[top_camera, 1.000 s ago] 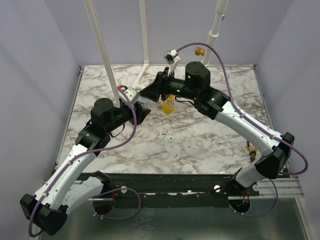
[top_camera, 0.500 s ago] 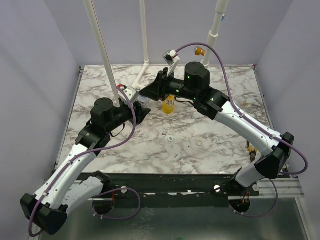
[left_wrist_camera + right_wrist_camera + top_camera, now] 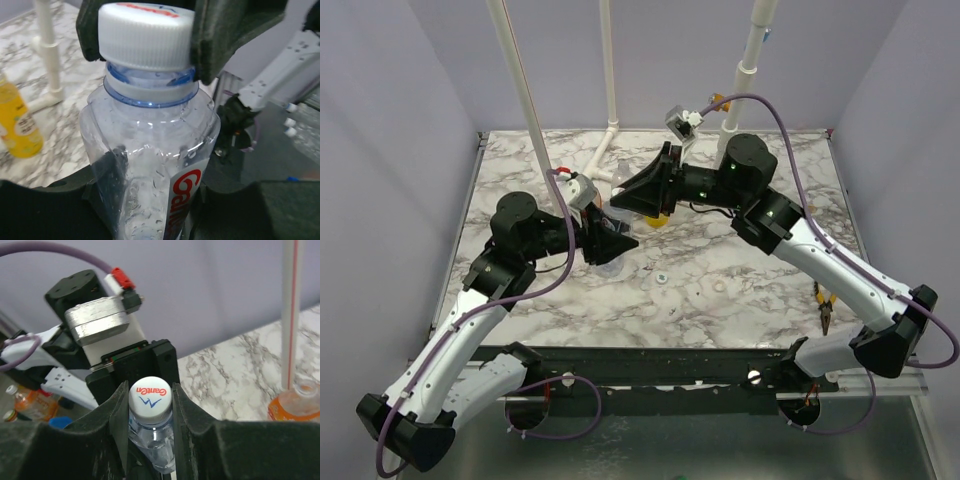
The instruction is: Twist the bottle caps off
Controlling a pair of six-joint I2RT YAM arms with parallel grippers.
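The right gripper (image 3: 149,405) is clenched on a white screw cap (image 3: 149,396), which is pinched on both sides by the dark padded fingers (image 3: 118,412). A red and blue "Ganten" mark is printed on the cap's top. The cap is seated on the blue-ringed neck of a clear bottle (image 3: 150,145), whose lower body is clamped in the left gripper (image 3: 150,215). A red-lettered label is seen on its side and droplets on its inner wall. The bottle is held between the two arms over the far middle of the marble table (image 3: 740,260). A slender yellow-orange bottle (image 3: 19,127) is stood on the table just beside them, near the foot of the white pipe frame (image 3: 47,50). An orange bottle (image 3: 295,407) is seen farther off.
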